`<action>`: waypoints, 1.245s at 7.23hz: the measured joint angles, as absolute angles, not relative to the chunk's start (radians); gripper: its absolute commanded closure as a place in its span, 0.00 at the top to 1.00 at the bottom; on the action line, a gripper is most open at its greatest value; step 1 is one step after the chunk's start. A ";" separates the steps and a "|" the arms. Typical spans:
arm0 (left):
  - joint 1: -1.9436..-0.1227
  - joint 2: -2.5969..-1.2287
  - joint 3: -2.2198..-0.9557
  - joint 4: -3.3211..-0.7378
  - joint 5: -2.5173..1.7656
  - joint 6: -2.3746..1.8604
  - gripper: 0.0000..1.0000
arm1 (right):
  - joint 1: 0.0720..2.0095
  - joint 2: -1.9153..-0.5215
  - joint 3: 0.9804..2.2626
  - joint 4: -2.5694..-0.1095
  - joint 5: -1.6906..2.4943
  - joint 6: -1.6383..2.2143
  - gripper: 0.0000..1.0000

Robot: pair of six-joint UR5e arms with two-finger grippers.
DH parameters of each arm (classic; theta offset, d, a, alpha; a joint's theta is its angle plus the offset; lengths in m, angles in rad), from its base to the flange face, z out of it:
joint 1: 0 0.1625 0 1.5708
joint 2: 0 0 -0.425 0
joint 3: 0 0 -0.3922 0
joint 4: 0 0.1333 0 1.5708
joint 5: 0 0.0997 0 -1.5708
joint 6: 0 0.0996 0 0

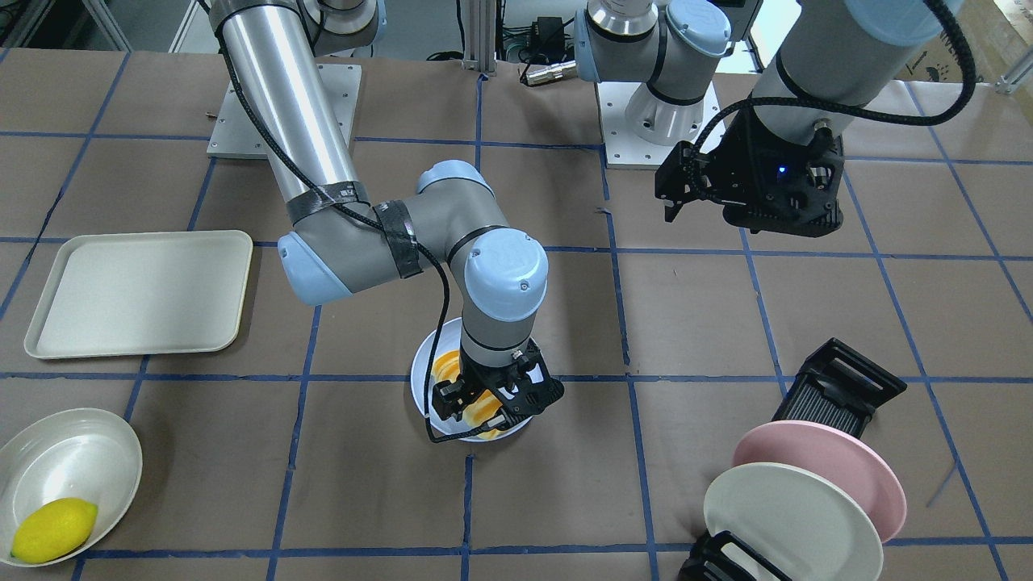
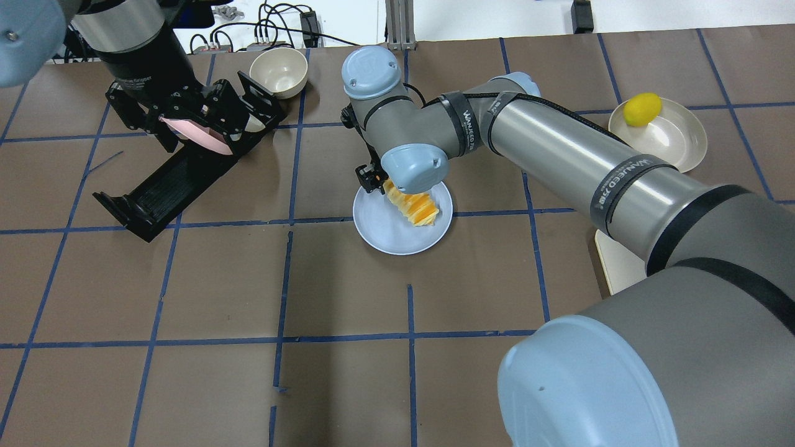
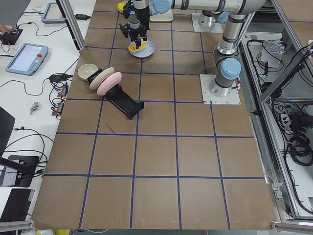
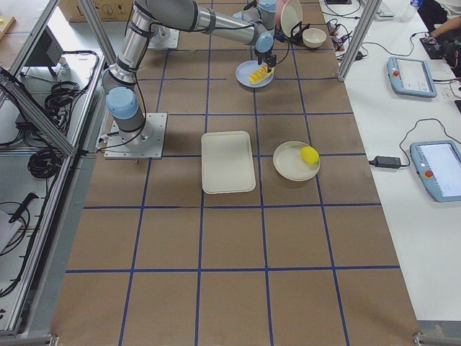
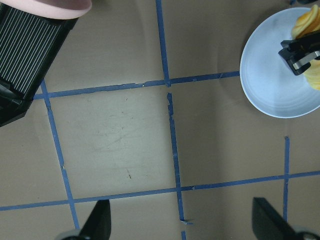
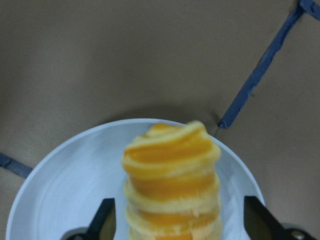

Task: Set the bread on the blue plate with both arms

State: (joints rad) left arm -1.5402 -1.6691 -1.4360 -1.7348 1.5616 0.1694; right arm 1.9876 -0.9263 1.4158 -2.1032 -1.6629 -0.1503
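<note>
The bread (image 2: 415, 208), striped orange and cream, lies on the blue plate (image 2: 388, 231) in the middle of the table. My right gripper (image 1: 478, 410) is right over it and open. In the right wrist view its fingers (image 6: 104, 220) stand wide on either side of the bread (image 6: 172, 175) without touching it, and the plate (image 6: 70, 185) lies beneath. My left gripper (image 5: 182, 225) is open and empty, raised above the table near the dish rack. From its wrist view the plate (image 5: 270, 75) and the right gripper (image 5: 300, 55) show at the upper right.
A black dish rack (image 1: 839, 387) holds a pink plate (image 1: 823, 456) and a cream-white plate (image 1: 791, 516). A cream tray (image 1: 141, 290) lies on the other side. A white bowl (image 1: 77, 452) holds a lemon (image 1: 52, 528). A small bowl (image 2: 278, 71) stands at the far edge.
</note>
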 measured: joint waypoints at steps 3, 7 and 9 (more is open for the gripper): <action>-1.539 -1.668 -1.433 -1.744 1.568 0.191 1.00 | 1.991 -0.937 1.413 -2.090 -1.680 -0.150 1.00; -1.538 -1.670 -1.422 -1.743 1.570 0.179 1.00 | 1.949 -1.130 1.401 -1.961 -1.746 -0.136 0.97; -1.539 -1.675 -1.421 -1.732 1.570 0.109 1.00 | 1.873 -1.234 1.409 -1.877 -1.746 -0.121 0.96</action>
State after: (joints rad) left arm -1.5387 -1.6751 -1.4215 -1.7321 1.5701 0.1091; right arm 1.8726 -1.2344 1.4095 -1.8769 -1.7457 -0.1208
